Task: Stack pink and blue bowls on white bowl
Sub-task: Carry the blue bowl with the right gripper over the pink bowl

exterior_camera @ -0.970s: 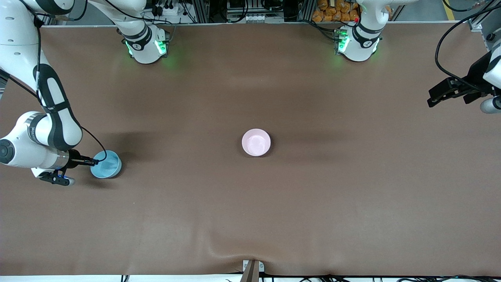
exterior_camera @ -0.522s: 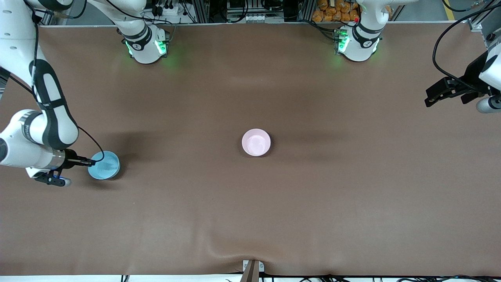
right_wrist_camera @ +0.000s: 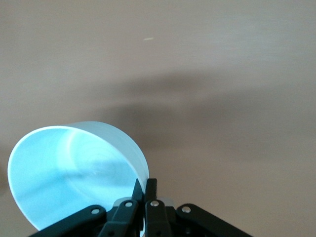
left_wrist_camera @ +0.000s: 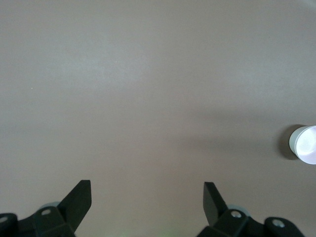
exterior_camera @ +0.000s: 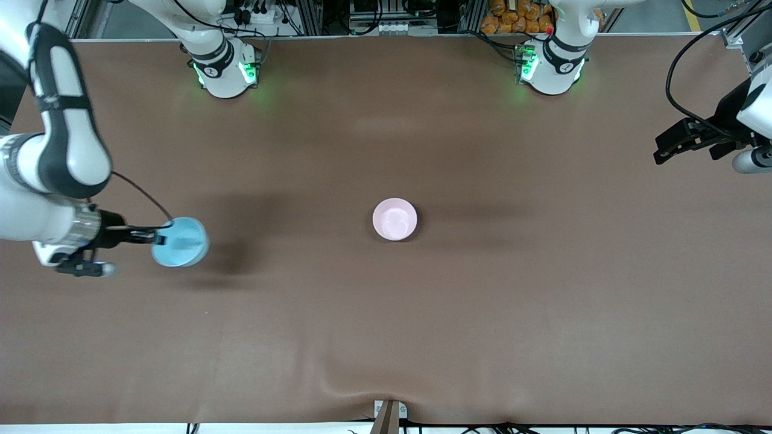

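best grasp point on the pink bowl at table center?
Pinch the rim wall of the pink bowl, coming from straight above with one finger inside and one outside. It sits upright and open, nothing crowding it. The right gripper holds the blue bowl that way. The left gripper hangs open.

A wide brown cloth table cover [exterior_camera: 386,313] is lying flat over the whole table, with a small fold rising at the edge nearest the front camera. A small grey metal bracket [exterior_camera: 389,413] is sitting at that fold. Orange packets [exterior_camera: 512,18] are resting above the table's upper edge.
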### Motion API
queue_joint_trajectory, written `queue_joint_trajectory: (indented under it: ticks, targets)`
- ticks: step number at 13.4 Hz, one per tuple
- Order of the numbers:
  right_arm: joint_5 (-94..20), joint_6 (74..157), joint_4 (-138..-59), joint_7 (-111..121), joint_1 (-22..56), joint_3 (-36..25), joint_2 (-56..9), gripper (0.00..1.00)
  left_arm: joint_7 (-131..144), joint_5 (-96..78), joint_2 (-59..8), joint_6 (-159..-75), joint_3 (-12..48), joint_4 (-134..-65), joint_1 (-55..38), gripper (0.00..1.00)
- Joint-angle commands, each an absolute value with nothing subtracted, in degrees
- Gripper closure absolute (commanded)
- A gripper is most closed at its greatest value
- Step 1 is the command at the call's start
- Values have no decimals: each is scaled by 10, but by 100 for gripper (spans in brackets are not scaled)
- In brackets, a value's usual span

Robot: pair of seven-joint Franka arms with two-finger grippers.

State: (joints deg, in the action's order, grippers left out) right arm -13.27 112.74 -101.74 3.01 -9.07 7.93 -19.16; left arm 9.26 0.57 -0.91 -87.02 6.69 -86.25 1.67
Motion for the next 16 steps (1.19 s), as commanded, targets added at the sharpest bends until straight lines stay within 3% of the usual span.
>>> queue_joint_trajectory:
  ticks: [1, 7, 11, 16]
  targets:
    - [-193, 1132, -1021, -22, -26, 86, -181, 100, 83, -4, -4, -870, 73, -862, 20, 0]
    - [-200, 1174, -998, -275, 165, 86, -192, 100, 83, -4, -4, -870, 74, -862, 20, 0]
    - [-189, 1307, -987, -444, 291, 82, -246, 100, 83, -4, -4, -870, 73, -862, 21, 0]
    - [-116, 1346, -951, -554, 332, 80, -332, 100, 83, -4, -4, -870, 73, -862, 21, 0]
